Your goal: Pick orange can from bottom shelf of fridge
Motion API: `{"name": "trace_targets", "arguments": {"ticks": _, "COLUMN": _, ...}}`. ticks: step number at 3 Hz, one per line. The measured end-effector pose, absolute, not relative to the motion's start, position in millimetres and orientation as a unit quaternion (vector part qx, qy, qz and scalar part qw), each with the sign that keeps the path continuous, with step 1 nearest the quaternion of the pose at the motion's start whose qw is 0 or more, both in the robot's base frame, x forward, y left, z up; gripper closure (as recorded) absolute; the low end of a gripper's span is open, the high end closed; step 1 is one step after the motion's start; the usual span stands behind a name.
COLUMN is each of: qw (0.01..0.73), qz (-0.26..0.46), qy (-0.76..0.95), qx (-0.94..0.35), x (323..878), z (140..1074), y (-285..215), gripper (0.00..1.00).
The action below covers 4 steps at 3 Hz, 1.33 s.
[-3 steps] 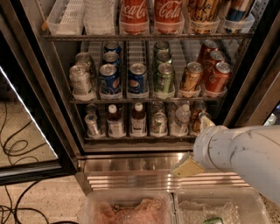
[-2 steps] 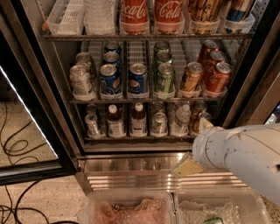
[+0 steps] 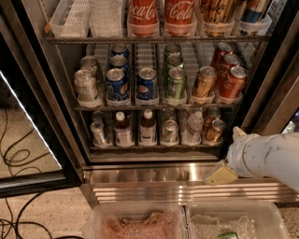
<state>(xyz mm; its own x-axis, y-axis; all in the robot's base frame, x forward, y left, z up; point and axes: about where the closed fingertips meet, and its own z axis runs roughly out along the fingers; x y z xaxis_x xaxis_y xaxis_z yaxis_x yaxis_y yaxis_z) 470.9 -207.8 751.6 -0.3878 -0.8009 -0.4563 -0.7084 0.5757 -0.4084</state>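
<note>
Gripper [image 3: 225, 167] hangs low at the fridge's [image 3: 267, 93] right, holding nothing you can see; it is open. One orange can [image 3: 215, 131] stands front-right on the bottom shelf [image 3: 140, 148], two brown bottles [image 3: 147, 127] further left.

The orange can [image 3: 215, 131] has copper-orange sides and a silver lid, at three o'clock on the bottom shelf [image 3: 149, 148], a dark rack with a grey metal rail. The fridge [image 3: 140, 184] has a black frame and a ribbed, steel-coloured base. The gripper [image 3: 220, 174], pale tan on a white arm [image 3: 266, 156], sits at four o'clock in the view. At the centre stand blue cans [image 3: 146, 84] and a green can [image 3: 175, 84]. At twelve o'clock, red cans [image 3: 142, 14] bear white script.
</note>
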Motion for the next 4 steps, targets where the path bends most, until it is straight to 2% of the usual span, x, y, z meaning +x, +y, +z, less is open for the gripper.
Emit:
{"name": "trace_targets", "arguments": {"ticks": 3, "qw": 0.314, "qz": -0.068, "qy": 0.813, "qx": -0.485, "x": 478.7, "z": 740.8, "y": -191.9, "gripper": 0.0}}
{"name": "trace_targets", "arguments": {"ticks": 4, "qw": 0.312, "qz": -0.075, "qy": 0.82, "qx": -0.474, "x": 506.0, "z": 717.8, "y": -181.6, "gripper": 0.0}}
